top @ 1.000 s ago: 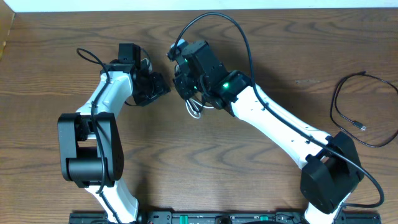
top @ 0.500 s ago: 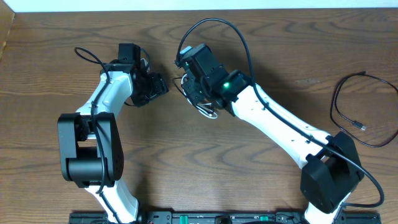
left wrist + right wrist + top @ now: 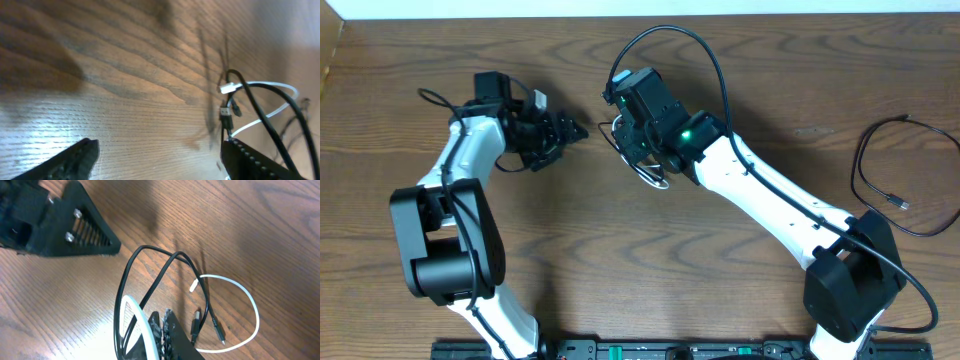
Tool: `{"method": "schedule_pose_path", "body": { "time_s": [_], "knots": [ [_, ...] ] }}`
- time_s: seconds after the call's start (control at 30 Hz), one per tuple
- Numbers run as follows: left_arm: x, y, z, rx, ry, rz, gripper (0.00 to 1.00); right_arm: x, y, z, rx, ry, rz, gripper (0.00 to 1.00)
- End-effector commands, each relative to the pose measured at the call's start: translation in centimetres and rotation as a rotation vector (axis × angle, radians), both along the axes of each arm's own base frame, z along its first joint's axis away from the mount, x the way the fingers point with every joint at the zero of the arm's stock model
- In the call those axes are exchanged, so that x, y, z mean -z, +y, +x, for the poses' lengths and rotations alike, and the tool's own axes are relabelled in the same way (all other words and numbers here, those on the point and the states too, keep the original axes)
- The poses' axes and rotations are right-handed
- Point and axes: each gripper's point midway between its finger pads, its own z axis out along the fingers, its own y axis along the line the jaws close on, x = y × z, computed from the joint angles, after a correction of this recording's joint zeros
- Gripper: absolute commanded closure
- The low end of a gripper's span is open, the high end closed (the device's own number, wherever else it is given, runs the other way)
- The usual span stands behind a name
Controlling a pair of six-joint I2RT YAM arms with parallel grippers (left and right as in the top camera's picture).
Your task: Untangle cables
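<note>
The cables [image 3: 177, 254] hang from the right claw, right of the left claw [image 3: 570, 138].

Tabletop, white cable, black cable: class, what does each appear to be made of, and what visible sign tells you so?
Tabletop: wood or a wood-look laminate, brown with a light sheen. Grain lines run across it, but the look cannot settle which.
White cable: probably a plastic sheath, smooth and slightly glossy. It hangs in a soft loop.
Black cable: likely a plastic or rubber sheath, smooth and duller. It bends without kinks.

The left end effector [image 3: 570, 138] has drawn back leftward, away from the right end effector [image 3: 632, 148], its jaws wider. The cables [image 3: 655, 179] shifted slightly right.
</note>
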Motion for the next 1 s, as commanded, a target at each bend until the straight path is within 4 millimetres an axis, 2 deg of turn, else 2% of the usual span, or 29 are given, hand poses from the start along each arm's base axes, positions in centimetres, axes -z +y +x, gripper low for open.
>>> {"method": "schedule_pose_path", "body": {
  "time_s": [0.0,0.37,0.63,0.8,0.97],
  "knots": [
    [-0.4,-0.9,-0.3,0.036,-0.015,-0.065,0.12,-1.1,0.1,0.2,0.008,-0.012,0.028,0.99],
    [0.0,-1.8,-0.3,0.062,-0.016,-0.018,0.12,-1.4,0.5,0.2,0.001,-0.021,0.039,0.99],
    [0.6,-1.1,-0.2,0.041,-0.006,0.037,0.12,-2.0,0.6,1.0,-0.01,-0.064,0.047,0.99],
    [0.6,-1.1,-0.2,0.04,-0.005,0.037,0.12,-4.2,1.9,1.8,-0.028,-0.13,0.124,0.99],
    [0.6,-1.1,-0.2,0.04,-0.005,0.037,0.12,-8.6,3.3,1.8,-0.06,-0.233,0.236,0.99]
  ]
}}
